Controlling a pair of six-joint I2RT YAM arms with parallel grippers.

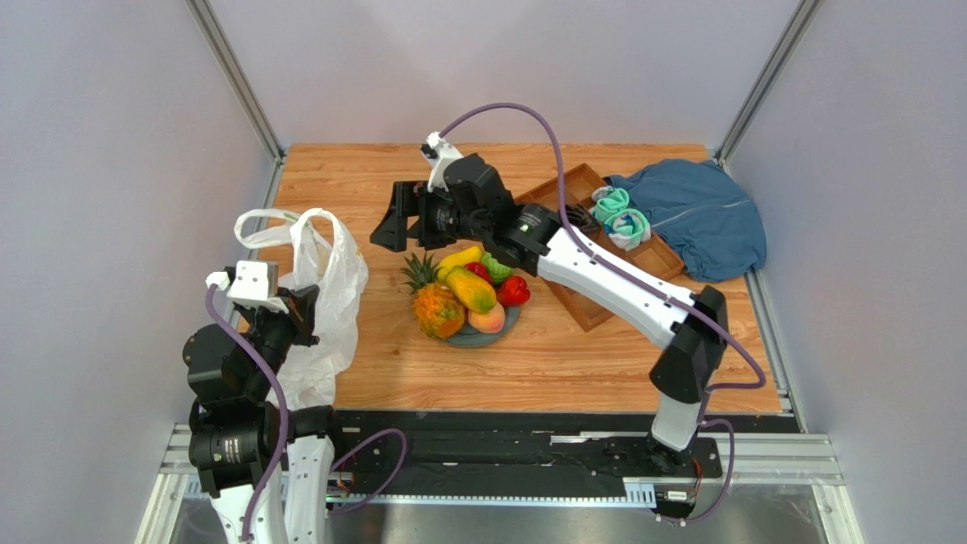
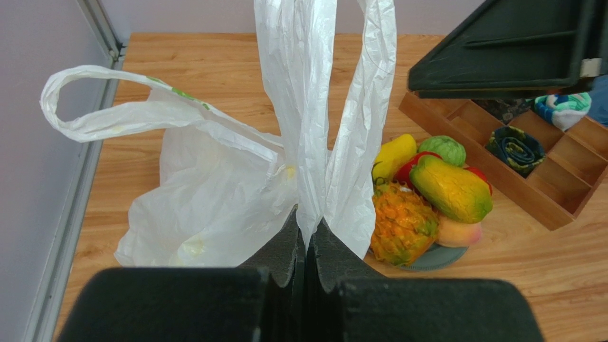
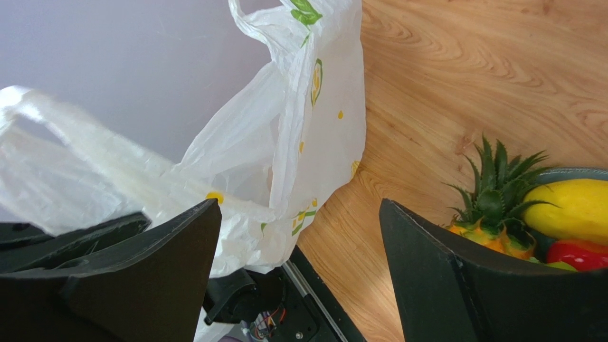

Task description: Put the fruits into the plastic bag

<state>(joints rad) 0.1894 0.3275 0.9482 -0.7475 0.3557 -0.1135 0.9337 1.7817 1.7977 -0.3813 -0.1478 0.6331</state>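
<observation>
The white plastic bag (image 1: 324, 297) with citrus prints stands at the table's left, and my left gripper (image 2: 309, 239) is shut on its bunched handle, holding it up. A second handle loop (image 2: 93, 107) hangs free to the left. The fruits lie heaped on a grey plate (image 1: 507, 329): pineapple (image 2: 399, 222), mango (image 2: 451, 189), banana (image 2: 394, 154), green fruit (image 2: 444, 149), peach (image 2: 459, 232) and a red one (image 1: 514, 290). My right gripper (image 1: 397, 218) hovers open between bag and plate, nothing between its fingers (image 3: 143, 278). The bag (image 3: 317, 121) hangs just beyond them.
A wooden compartment tray (image 1: 590, 297) lies right of the plate with rolled socks (image 1: 622, 215) in it. A blue cloth (image 1: 698, 215) sits at the back right. The left arm's base (image 3: 250, 303) shows below the bag.
</observation>
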